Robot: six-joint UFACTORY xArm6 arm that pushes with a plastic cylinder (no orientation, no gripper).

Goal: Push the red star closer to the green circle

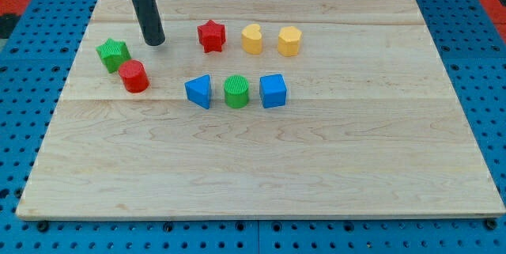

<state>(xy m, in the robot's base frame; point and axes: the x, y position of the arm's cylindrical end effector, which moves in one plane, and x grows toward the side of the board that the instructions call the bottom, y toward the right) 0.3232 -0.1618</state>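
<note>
The red star [211, 36] lies on the wooden board near the view's top, left of centre. The green circle [236, 92] lies below and slightly right of it, between a blue triangle [199, 91] and a blue cube [273, 91]. My tip [155, 43] rests on the board to the left of the red star, with a gap between them, and up and to the right of the green star [113, 54].
A red cylinder [134, 77] touches the green star's lower right. A yellow heart [251, 39] and a yellow hexagon [289, 41] lie right of the red star. The wooden board [316, 167] sits on a blue pegboard.
</note>
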